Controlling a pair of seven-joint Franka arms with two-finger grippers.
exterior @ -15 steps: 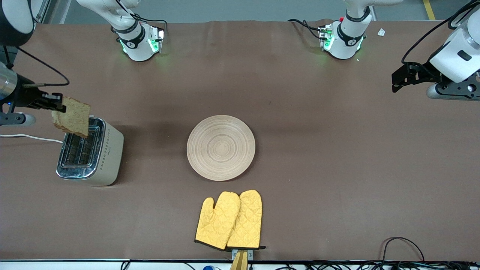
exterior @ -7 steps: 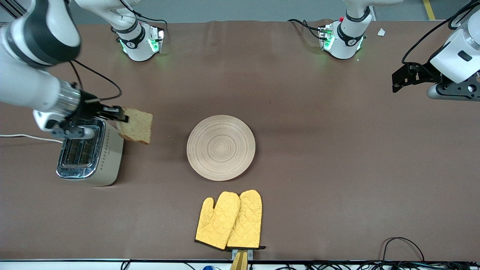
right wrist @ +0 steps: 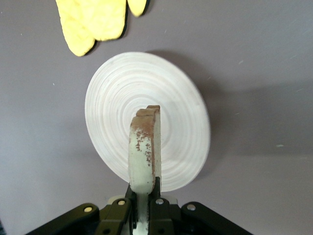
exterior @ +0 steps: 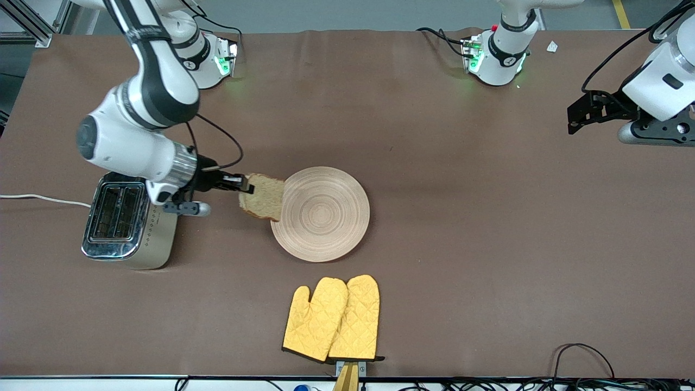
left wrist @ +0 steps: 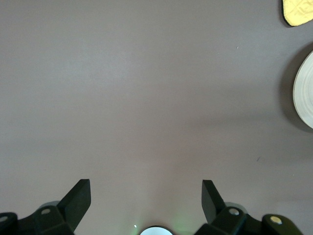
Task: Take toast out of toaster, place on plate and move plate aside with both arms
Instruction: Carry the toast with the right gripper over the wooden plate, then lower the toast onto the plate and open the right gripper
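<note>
Desk (exterior: 488,244): brown cover; all items are carried on it.

Toaster (exterior: 130,225): stands toward the right arm's end of the desk, slots seen empty from above.

Plate (exterior: 326,217): lies mid-desk, bare, well apart from the toaster. A pair of yellow oven mitts (exterior: 332,319) is seen nearer to the front camera than the plate.

Toast (exterior: 263,196): is held on edge, clamped at one side by the right gripper (exterior: 243,185), and is carried over the plate's rim on the toaster's side. In the right wrist view the slice (right wrist: 145,147) is seen edge-on with the plate (right wrist: 181,103) below it.

Left gripper (exterior: 583,114): is parked over the left arm's end of the desk, jaws spread wide, nothing held; this arm waits.

Step in hand, as judged: transfer of toast to plate. Next move calls for travel to the plate's centre, lowering, then release so the slice is laid flat.
</note>
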